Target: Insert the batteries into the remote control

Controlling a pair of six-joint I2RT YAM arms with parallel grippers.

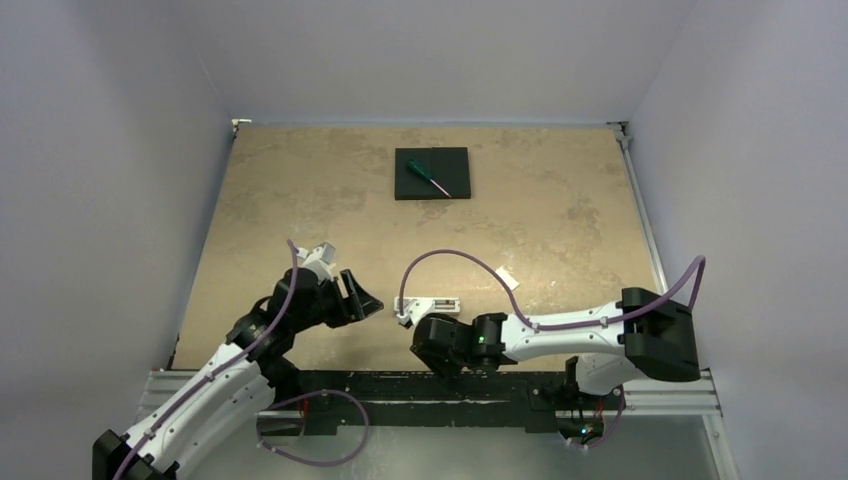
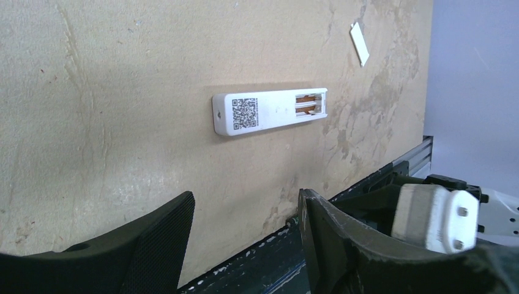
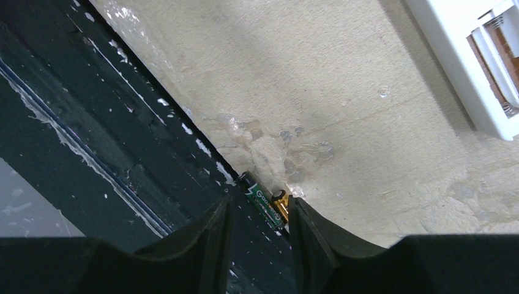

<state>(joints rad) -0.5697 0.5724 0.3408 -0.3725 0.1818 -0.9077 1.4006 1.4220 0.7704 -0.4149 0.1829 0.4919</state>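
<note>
Your table (image 1: pixel 300 200) has open surface between the far black pad (image 1: pixel 455 160), which carries the screwdriver (image 1: pixel 433 178), and the remote control (image 2: pixel 269 110), which lies back-up near the front edge. The left hand (image 2: pixel 245 199) hangs wide and empty beside it. The right hand (image 3: pixel 260 208) sits narrow around the batteries (image 3: pixel 264 202) against the dark front rail (image 3: pixel 122 153); you cannot tell if it grips.

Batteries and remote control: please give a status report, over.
Left gripper open, empty, facing remote control. Right gripper astride batteries at table near edge, grip unconfirmed. Battery compartment open, empty, facing up. Cover strip lies apart from remote.
</note>
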